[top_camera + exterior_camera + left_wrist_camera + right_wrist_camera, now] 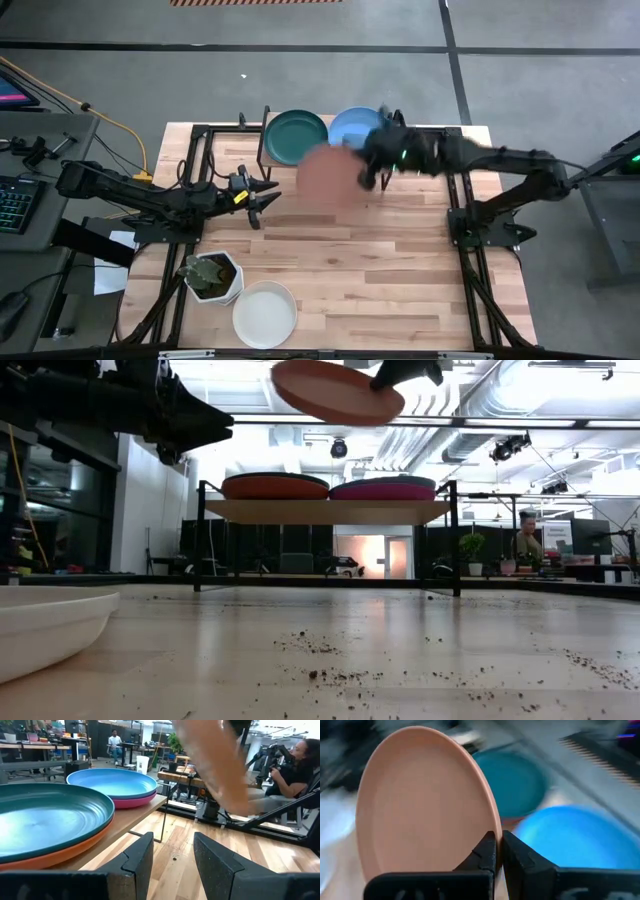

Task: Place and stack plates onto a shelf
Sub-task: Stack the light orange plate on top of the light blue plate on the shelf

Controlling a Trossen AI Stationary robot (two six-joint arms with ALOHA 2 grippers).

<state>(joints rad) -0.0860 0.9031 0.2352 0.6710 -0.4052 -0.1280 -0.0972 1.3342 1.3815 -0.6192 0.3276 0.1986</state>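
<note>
The right gripper (495, 851) is clamped on the rim of the salmon plate (330, 175), holding it in the air in front of the shelf (325, 510) and above its board; in the low view the plate tilts, its gripped edge lower than its far edge. On the shelf lie two stacks side by side: the dark teal green plate (296, 136) on the red plate (275, 486), and the light blue plate (355, 126) on the magenta pink plate (385, 490). The left gripper (172, 857) waits in front of the shelf, level with the teal plate, its fingers apart and empty. The white plate (265, 314) rests on the butcher-block tabletop (390, 270) well away from the shelf, at the near edge, just beside a white hexagonal plant pot (212, 277). Dark crumbs (340, 675) are scattered over the wood. Beyond the shelf a person (295, 765) sits in the room.
</note>
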